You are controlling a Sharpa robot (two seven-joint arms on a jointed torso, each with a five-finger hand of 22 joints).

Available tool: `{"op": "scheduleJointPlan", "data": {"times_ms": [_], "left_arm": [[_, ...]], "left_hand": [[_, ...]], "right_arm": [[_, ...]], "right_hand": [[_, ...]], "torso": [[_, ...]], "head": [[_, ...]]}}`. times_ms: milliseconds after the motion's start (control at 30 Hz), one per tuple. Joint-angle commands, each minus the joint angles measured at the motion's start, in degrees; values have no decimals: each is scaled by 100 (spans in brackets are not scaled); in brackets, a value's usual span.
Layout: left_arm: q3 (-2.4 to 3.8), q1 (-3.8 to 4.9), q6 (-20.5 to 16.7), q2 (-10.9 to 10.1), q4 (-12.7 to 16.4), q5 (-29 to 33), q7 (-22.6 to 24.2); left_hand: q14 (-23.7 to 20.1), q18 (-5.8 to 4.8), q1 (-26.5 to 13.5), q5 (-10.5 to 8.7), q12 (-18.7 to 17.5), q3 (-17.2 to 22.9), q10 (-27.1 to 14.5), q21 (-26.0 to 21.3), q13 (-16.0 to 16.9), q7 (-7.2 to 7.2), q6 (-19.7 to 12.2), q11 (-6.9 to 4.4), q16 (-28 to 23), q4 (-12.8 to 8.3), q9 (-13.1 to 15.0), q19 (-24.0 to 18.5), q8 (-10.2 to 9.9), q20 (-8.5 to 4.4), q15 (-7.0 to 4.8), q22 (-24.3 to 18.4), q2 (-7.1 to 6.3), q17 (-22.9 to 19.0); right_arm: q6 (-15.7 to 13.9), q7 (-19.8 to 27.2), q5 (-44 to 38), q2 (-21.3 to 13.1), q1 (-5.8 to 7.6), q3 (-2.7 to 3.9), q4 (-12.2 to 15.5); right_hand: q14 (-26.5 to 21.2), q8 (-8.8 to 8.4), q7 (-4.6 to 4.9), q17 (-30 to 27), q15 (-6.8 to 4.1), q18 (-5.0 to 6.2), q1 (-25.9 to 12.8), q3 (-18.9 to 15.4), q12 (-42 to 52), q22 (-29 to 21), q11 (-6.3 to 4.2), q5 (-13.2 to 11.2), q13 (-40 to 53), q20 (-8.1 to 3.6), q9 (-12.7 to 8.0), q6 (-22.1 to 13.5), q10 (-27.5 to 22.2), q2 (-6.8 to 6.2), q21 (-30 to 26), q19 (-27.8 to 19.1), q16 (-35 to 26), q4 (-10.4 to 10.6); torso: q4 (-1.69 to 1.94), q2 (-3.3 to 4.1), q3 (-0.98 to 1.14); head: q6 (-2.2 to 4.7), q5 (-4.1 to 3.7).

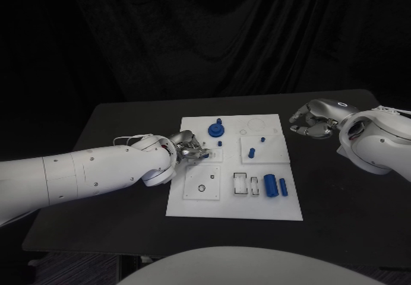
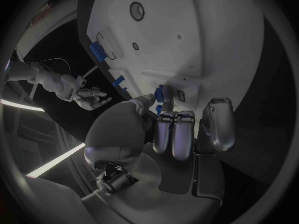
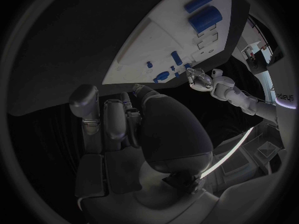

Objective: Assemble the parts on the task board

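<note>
The white task board (image 1: 283, 208) lies mid-table. My left hand (image 1: 190, 148) is over its left edge, and thumb and fingers (image 2: 174, 129) pinch a small blue part (image 2: 163, 97) just above the board (image 2: 206, 40). A blue knob (image 1: 217, 129), two short pegs (image 1: 252, 153) (image 1: 263, 140) and a tiny pin (image 1: 220, 143) stand on the board's far half. Two blue cylinders (image 1: 269, 184) (image 1: 283, 186) lie near its right front, and they show again as cylinders (image 3: 209, 17) in the right wrist view. My right hand (image 1: 312, 122) hovers off the board's right edge, its fingers (image 3: 118, 119) curled in on nothing.
Two open rectangular slots (image 1: 240, 184) sit left of the cylinders, and a round hole (image 1: 201, 189) is in the front-left tile. A thin ring outline (image 1: 254, 125) marks the far right corner. Black table (image 1: 111, 219) surrounds the board.
</note>
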Motion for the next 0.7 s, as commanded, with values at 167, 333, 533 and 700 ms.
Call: {"op": "scheduleJointPlan", "data": {"times_ms": [167, 333, 533, 700], "left_arm": [[-1, -23, 212, 26, -35, 18, 153], [-1, -30, 251, 28, -44, 18, 74], [-1, -38, 247, 28, -43, 18, -18], [-1, -41, 168, 23, -40, 18, -9]], "left_hand": [[602, 117, -210, -158, -3, -586, 599, -68, 1506, 103, -42, 80, 15, 469, -110, -66, -114, 25, 69, 1008, 1, 1509], [602, 116, -289, -217, -3, -841, 599, -63, 1506, 115, -119, 97, 15, 496, -24, -61, -60, 42, 84, 1010, 82, 1509], [602, 106, -299, -255, -3, -1287, 599, -1, 1506, 71, -266, 63, 15, 491, 617, -10, 367, 26, 58, 1027, 300, 1509], [602, 97, -301, -257, -3, -1610, 599, 44, 1506, 2, -371, 9, 15, 498, 1346, 27, 896, -15, 10, 1040, 475, 1509]], "right_arm": [[4, -76, -15, -9, -15, 4, 5], [5, -77, -15, -14, -15, 4, 7], [12, -75, -15, -13, -15, 4, 8], [18, -73, -15, -14, -16, 4, 6]], "right_hand": [[111, -35, -13, -9, 30, 105, -17, 29, -37, 264, 8, 31, 746, -4, -5, -31, -38, -23, -36, -31, -40, 1], [111, -35, -13, -9, 30, 105, -17, 29, -37, 264, 8, 31, 746, -4, -5, -31, -38, -23, -36, -31, -40, 1], [111, -33, -14, -13, 30, 105, -22, 32, -35, 263, 9, 31, 747, -4, -6, -23, -36, -25, -42, -30, -44, 0], [111, -33, -14, -13, 30, 105, -22, 32, -35, 263, 9, 31, 747, -4, -6, -23, -36, -25, -42, -30, -44, 0]], "torso": [[1, 1, 2], [0, 3, 3], [-3, 0, 2], [-4, 1, 2]], "head": [[-1, -13], [-1, -15], [-1, -8], [-1, 1]]}}
